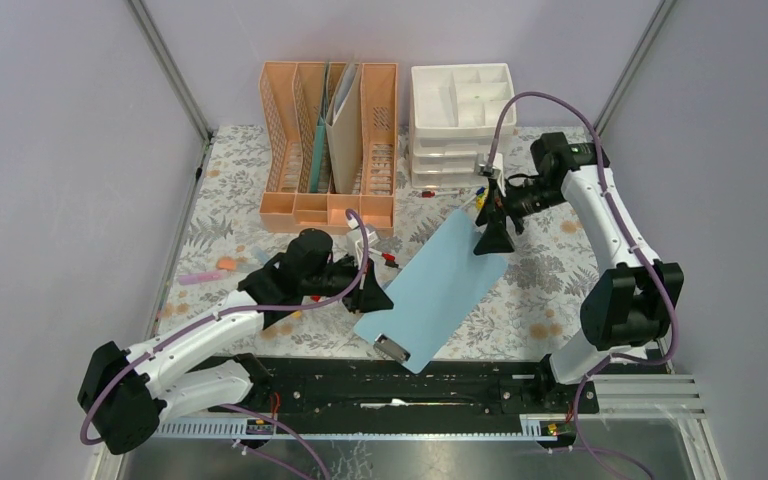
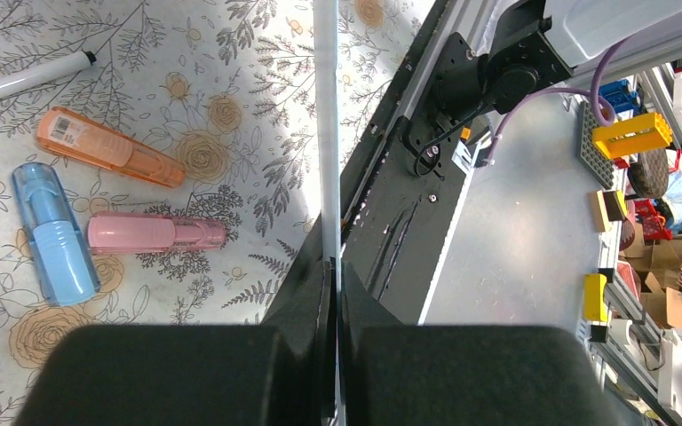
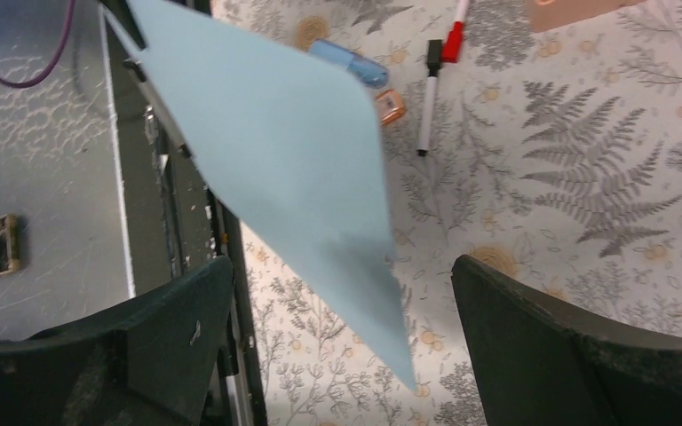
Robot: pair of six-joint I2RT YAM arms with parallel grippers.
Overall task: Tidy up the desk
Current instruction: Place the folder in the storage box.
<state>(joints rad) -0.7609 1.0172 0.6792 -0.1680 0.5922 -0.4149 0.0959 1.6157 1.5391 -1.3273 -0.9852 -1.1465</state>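
The desk fills the middle of the overhead view, its fern-and-flower cloth running from the back wall down to the black rail at 6 o'clock, which hides its near edge. A pale blue clipboard slants across the centre and covers the cloth beneath it. It hangs clear of the desk. Its metal clip is at the 6 o'clock end, near the rail. A peach file rack stands at 11 o'clock and a white drawer unit at 1 o'clock. The small objects in front of the drawers are too tiny to name.

The left gripper is at about 7 o'clock from the desk's centre, its jaws pinched tight on the clipboard's long left edge. In the left wrist view the clipboard shows only as a thin pale line rising from the fingers, which block the bottom of the frame. The desk lies toward 10 o'clock of the jaws. It carries an orange highlighter, a pink highlighter, a blue highlighter and a white marker cut off by the frame's edge.

The right gripper hovers at 3 o'clock from the centre, jaws spread wide and gripping nothing. In its wrist view the fingers straddle one corner of the clipboard, whose far end is cut off at 12 o'clock. The desk lies below the jaws and stretches toward 2 o'clock.
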